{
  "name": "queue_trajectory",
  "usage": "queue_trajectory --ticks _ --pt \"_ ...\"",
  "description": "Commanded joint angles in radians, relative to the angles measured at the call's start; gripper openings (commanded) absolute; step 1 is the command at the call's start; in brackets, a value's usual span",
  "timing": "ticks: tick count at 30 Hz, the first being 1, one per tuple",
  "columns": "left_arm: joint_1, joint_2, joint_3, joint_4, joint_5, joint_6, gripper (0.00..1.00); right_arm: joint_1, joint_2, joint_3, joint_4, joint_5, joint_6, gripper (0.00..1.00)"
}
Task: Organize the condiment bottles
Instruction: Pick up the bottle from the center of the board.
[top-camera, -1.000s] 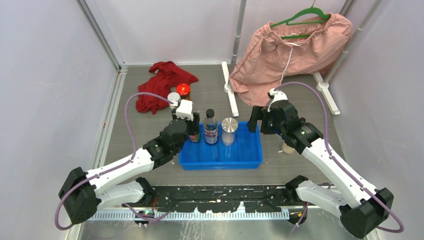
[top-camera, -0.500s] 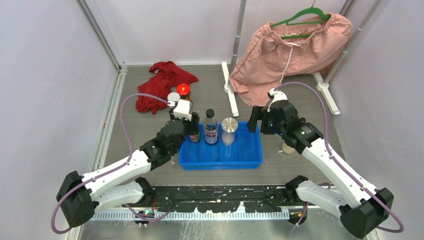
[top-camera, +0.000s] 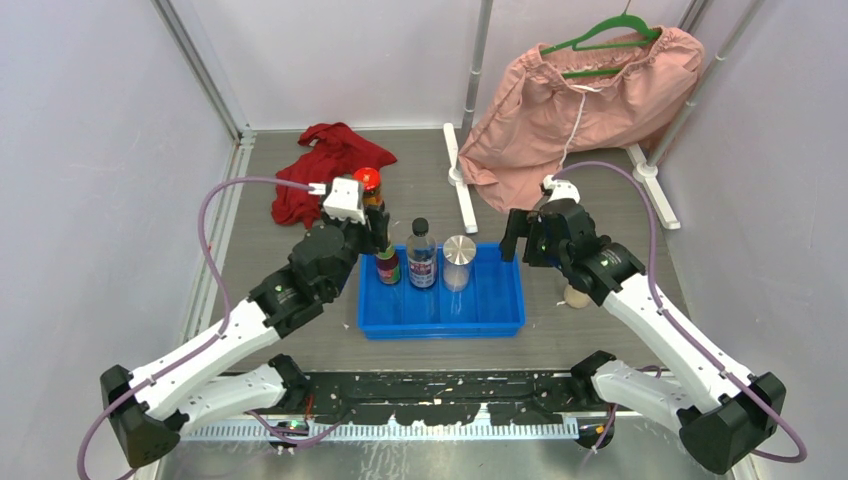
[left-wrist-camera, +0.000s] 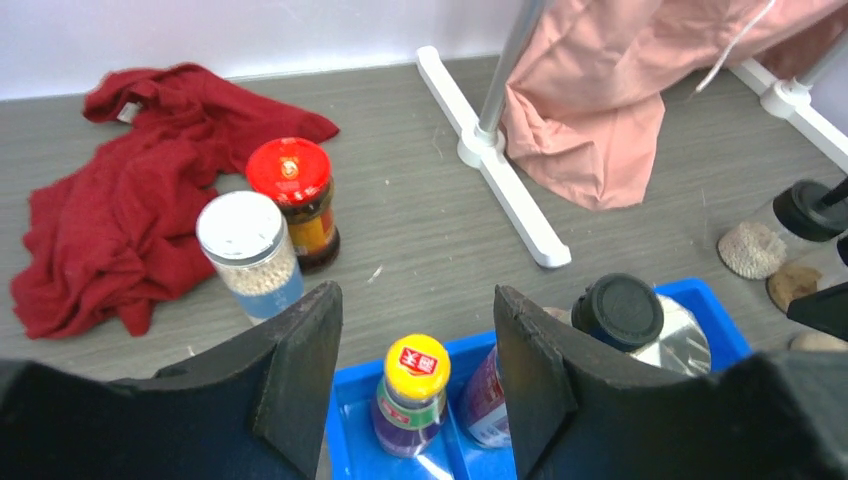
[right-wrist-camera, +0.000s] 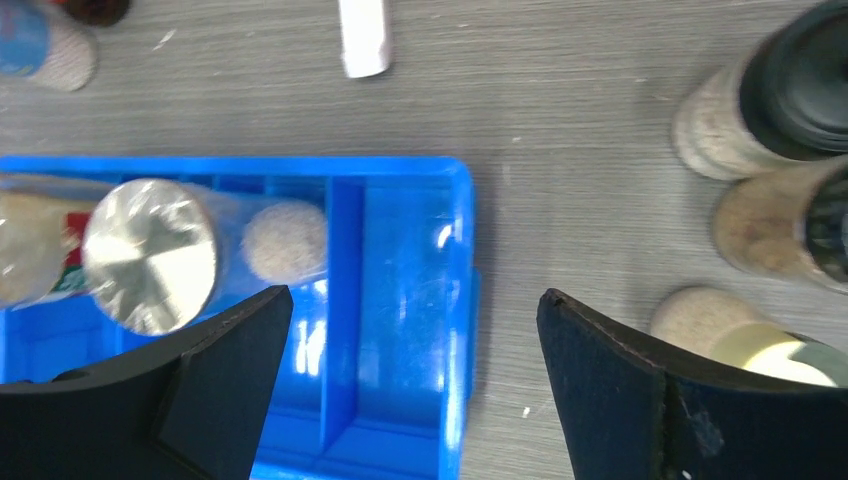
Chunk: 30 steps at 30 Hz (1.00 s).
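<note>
A blue tray (top-camera: 440, 330) is sitting on a grey table (top-camera: 420, 170), and three condiment bottles are standing upright in a row along its back wall, probably packed close to leave room for more. They are a yellow-capped bottle (left-wrist-camera: 416, 370) at the tray's back left, a black-capped bottle (top-camera: 421, 262) beside it, then a silver-lidded jar (top-camera: 459, 250). The left gripper (left-wrist-camera: 416, 292) is hanging just above the yellow-capped bottle, fingers partly open, pinching nothing. Behind the tray's left end, a red-lidded jar (left-wrist-camera: 290, 172) and a white-lidded jar (left-wrist-camera: 240, 230) are waiting outside. The right gripper (right-wrist-camera: 415, 292) is hovering, spread and empty, over the tray's bare right compartment. Just right of the tray, a black-capped shaker (right-wrist-camera: 805, 85), a beige jar (right-wrist-camera: 765, 225) and a cream-lidded jar (right-wrist-camera: 750, 335) are standing loose. The yellow cap is carrying a red sticker with white characters too small to read.
</note>
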Motion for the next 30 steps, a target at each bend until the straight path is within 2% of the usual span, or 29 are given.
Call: queue_trajectory --ticks 1,2,4,7,9,12,17,25,30 --pt "0.003 0.004 0.154 -0.257 -0.067 -0.044 0.58 -0.004 0.042 0.074 -0.06 0.228 0.049 0.99" --pt "0.003 0.019 0.195 -0.324 -0.077 -0.063 0.58 -0.007 0.06 0.088 -0.082 0.299 0.058 1.0" --pt "0.003 0.047 0.262 -0.436 -0.082 -0.098 0.58 -0.032 0.093 0.102 -0.101 0.347 0.06 1.0" --pt "0.003 0.047 0.297 -0.512 -0.063 -0.145 0.58 -0.136 0.132 0.112 -0.092 0.302 0.063 1.0" --pt "0.003 0.029 0.288 -0.515 -0.039 -0.155 0.58 -0.224 0.156 0.12 -0.081 0.269 0.064 1.0" --pt "0.003 0.028 0.276 -0.521 -0.012 -0.157 0.58 -0.284 0.199 0.143 -0.07 0.25 0.045 1.0" --pt "0.003 0.046 0.258 -0.501 0.021 -0.153 0.58 -0.3 0.279 0.221 -0.071 0.292 0.005 1.0" --pt "0.004 0.109 0.251 -0.453 0.061 -0.136 0.58 -0.351 0.399 0.291 -0.06 0.279 -0.067 1.0" --pt "0.004 0.137 0.255 -0.441 0.08 -0.134 0.58 -0.428 0.435 0.287 -0.048 0.196 -0.089 1.0"
